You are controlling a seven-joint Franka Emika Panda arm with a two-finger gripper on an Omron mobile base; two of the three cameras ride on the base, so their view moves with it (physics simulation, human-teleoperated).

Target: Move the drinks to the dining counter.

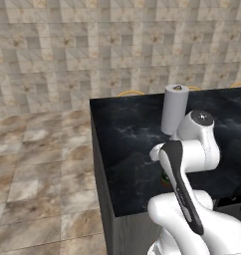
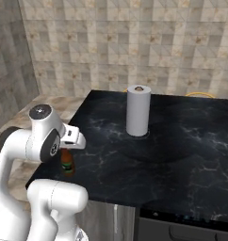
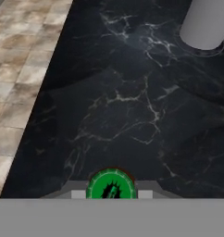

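One drink, a small brown bottle (image 2: 67,164) with a green cap (image 3: 111,186), stands upright near the front left corner of the dining counter (image 2: 172,141). My gripper (image 3: 111,193) is shut on its neck from above, with the cap between the fingertips. In the left base view a sliver of the bottle (image 1: 164,178) peeks out behind my arm. I cannot tell whether its base touches the black marble top (image 1: 127,144) or hangs just above it.
A tall white paper-towel roll (image 2: 138,110) (image 1: 174,108) (image 3: 206,23) stands further back on the counter. Yellow chair backs (image 1: 130,92) (image 2: 200,94) show past the far edge. Tiled floor (image 1: 43,159) lies left of the counter's edge.
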